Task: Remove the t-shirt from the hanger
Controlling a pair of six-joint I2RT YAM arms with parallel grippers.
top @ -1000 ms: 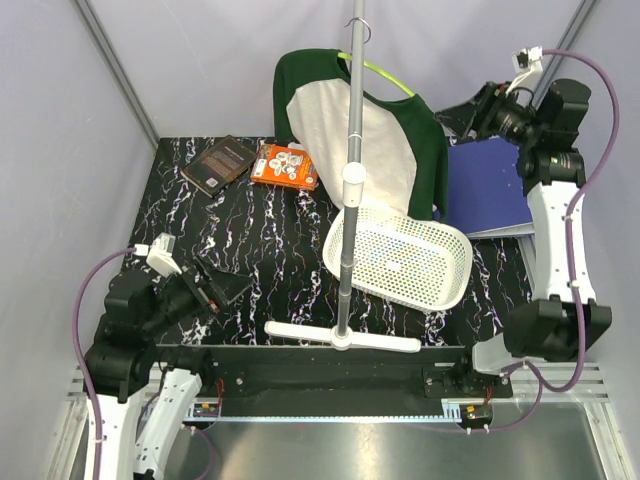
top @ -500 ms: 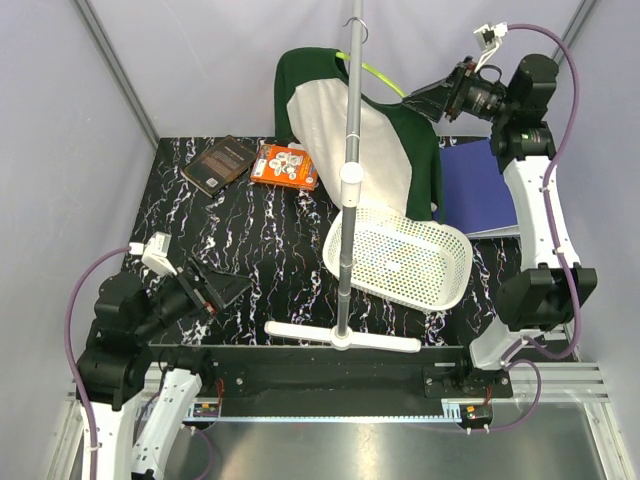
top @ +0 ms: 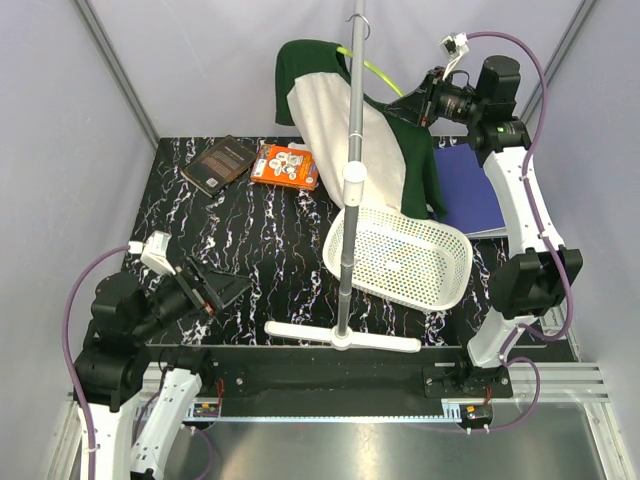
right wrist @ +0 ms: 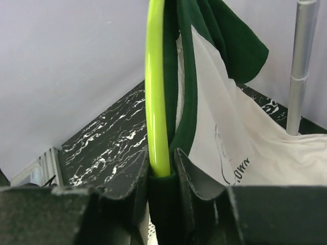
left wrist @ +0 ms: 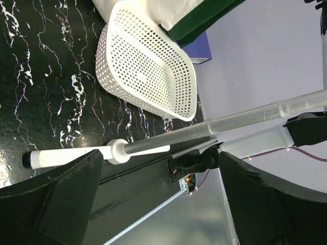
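The t-shirt (top: pixel 335 120), cream body with dark green sleeves, hangs on the lime-green hanger (top: pixel 380 73) from the top of the pole stand (top: pixel 352 160). My right gripper (top: pixel 403 103) is high at the shirt's right shoulder. In the right wrist view it (right wrist: pixel 162 173) is shut on the hanger's arm (right wrist: pixel 156 92), with dark green shirt cloth (right wrist: pixel 186 112) between the jaws as well. My left gripper (top: pixel 225 290) is open and empty, well above the table at the front left. Its view shows the shirt's hem (left wrist: pixel 199 18) far off.
A white perforated basket (top: pixel 400 262) lies tilted on the black marbled table under the shirt, beside the pole's white base (top: pixel 342 335). Two books (top: pixel 220 160) (top: pixel 286 165) lie at the back left. A blue folder (top: pixel 468 190) lies at the back right.
My right arm has swung left from over the blue folder to the shirt's right shoulder. The shirt's right side has shifted a little. The left arm has barely moved.
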